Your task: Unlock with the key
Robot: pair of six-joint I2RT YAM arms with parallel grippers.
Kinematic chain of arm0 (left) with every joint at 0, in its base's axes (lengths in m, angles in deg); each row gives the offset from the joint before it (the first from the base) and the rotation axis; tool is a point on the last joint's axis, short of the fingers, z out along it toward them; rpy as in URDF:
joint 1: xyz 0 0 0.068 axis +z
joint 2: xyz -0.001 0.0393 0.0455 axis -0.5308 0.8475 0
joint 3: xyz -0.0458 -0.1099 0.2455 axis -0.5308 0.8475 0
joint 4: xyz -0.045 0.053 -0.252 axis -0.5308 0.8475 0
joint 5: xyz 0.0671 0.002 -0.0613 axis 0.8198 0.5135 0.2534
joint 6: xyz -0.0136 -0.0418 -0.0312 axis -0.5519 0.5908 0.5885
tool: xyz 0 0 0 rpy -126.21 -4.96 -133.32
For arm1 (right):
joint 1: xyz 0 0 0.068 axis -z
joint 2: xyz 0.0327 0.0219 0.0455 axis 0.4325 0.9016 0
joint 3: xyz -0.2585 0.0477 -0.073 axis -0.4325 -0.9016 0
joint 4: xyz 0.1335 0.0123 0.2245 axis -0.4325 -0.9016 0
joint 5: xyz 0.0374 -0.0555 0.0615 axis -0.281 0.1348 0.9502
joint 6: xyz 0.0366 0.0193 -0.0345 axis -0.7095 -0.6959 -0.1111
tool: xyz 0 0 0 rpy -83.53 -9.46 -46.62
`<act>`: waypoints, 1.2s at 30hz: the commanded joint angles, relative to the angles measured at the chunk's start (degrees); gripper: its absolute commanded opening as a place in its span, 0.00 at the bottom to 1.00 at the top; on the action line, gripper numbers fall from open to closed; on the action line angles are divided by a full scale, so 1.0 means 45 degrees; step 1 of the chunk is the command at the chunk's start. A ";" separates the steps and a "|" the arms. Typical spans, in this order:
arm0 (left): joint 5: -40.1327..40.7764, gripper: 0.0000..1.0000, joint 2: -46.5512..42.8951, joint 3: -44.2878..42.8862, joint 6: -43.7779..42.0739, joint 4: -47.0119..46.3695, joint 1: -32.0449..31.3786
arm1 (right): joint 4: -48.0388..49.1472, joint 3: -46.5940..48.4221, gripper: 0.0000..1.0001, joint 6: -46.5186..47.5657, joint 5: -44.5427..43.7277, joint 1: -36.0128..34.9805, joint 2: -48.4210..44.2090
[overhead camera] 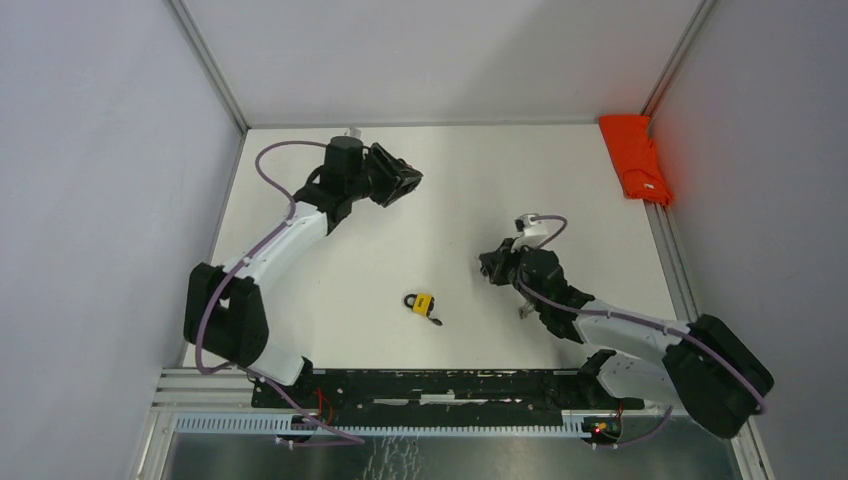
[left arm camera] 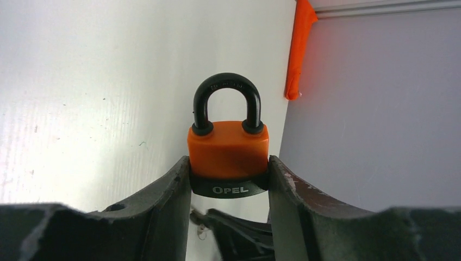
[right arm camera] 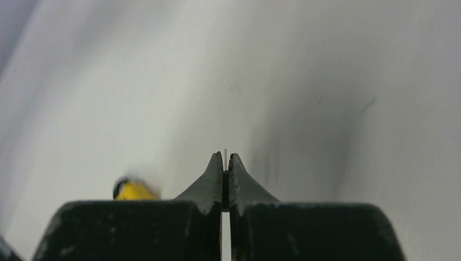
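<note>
The orange padlock [left arm camera: 228, 147] sits raised off the worktop [overhead camera: 480, 170] just left of centre. The left hand [left arm camera: 228, 166] is clamped on it, one finger flat on each side of the body. Its black shackle [left arm camera: 226, 100] points away from the wrist, and both legs are seated, so it is not yet unlocked. Held this way the lock is steady and off the surface, presumably so the other arm can reach it. The keyhole does not show from here.

The right hand [right arm camera: 225, 163] hovers right of centre, well apart from the lock, with its fingers pressed together. A pale sliver [right arm camera: 225, 154] stands up between the tips. It may be a key seen edge-on, but the blur leaves that unsure.

A yellow padlock [overhead camera: 423, 303] lies loose near the middle of the worktop, between the arms and nearer their bases. An orange bundle [overhead camera: 632, 158] rests in the far right corner, out of the way.
</note>
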 commanded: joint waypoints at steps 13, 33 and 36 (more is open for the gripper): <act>0.0561 0.02 -0.1611 0.0225 -0.1732 0.0187 0.0127 | -0.3680 0.0413 0.01 -0.0776 0.1993 0.0124 0.2433; 0.0409 0.02 -0.1567 0.0265 -0.2026 0.0051 0.0210 | -0.8469 0.3651 0.42 0.3552 -0.0293 -0.0088 0.1641; 0.0477 0.02 -0.1617 0.0284 -0.2067 0.0051 0.0223 | -0.8963 0.4208 0.40 0.4393 -0.0012 -0.0552 0.1676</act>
